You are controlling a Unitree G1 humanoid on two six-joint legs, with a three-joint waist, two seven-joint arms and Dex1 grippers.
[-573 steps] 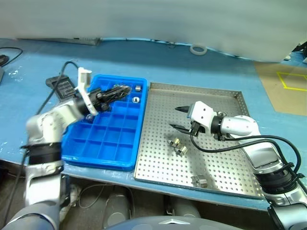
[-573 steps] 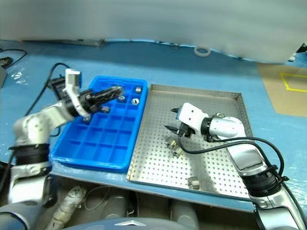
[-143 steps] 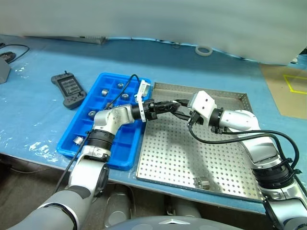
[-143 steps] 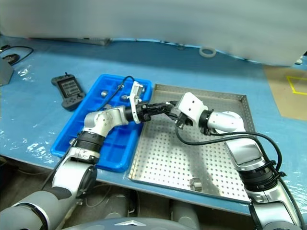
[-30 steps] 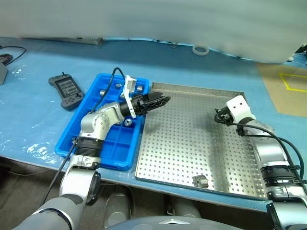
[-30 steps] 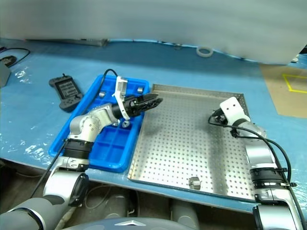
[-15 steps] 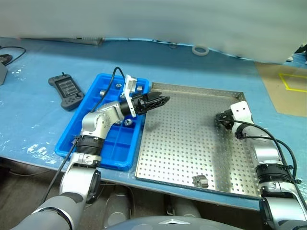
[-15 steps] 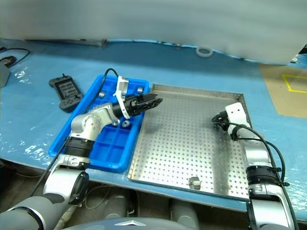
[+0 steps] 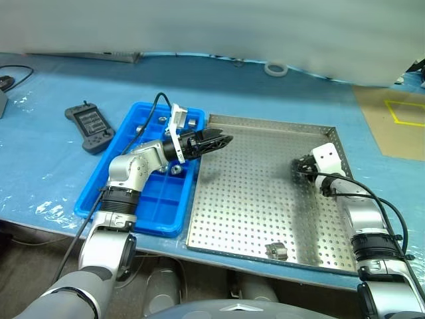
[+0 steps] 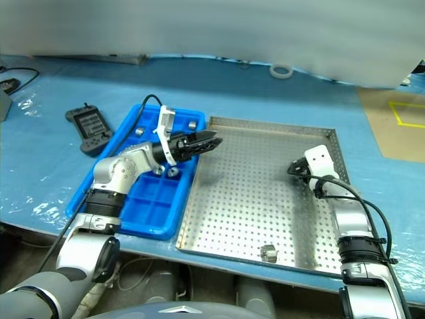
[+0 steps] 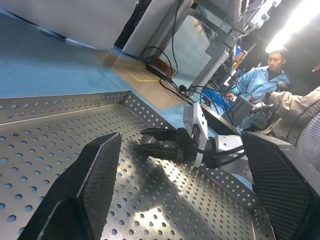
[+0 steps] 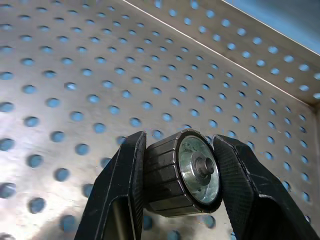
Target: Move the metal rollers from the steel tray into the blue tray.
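While your left claw (image 9: 224, 139) hangs spread over the seam between the blue tray (image 9: 113, 199) and the steel tray (image 9: 265, 206), your right claw (image 9: 297, 167) sits low at the steel tray's far right side, seen from the head. One metal roller (image 9: 276, 251) lies alone near the steel tray's front rim, and several rollers (image 9: 175, 170) rest in the blue tray's compartments. A black handheld controller (image 9: 89, 124) lies on the blue-covered desk (image 9: 40, 166) left of the blue tray, and a white tape ring (image 9: 274, 68) sits far back.

From your left wrist, the wide-apart fingers (image 11: 92, 185) frame your right claw (image 11: 150, 141) across the perforated floor; a person in light blue (image 11: 262, 80) sits beyond.

From your right wrist, the two fingers (image 12: 122, 185) pinch a dark, ribbed roller (image 12: 182, 172) with a shiny face, just over the steel tray's floor (image 12: 75, 75).
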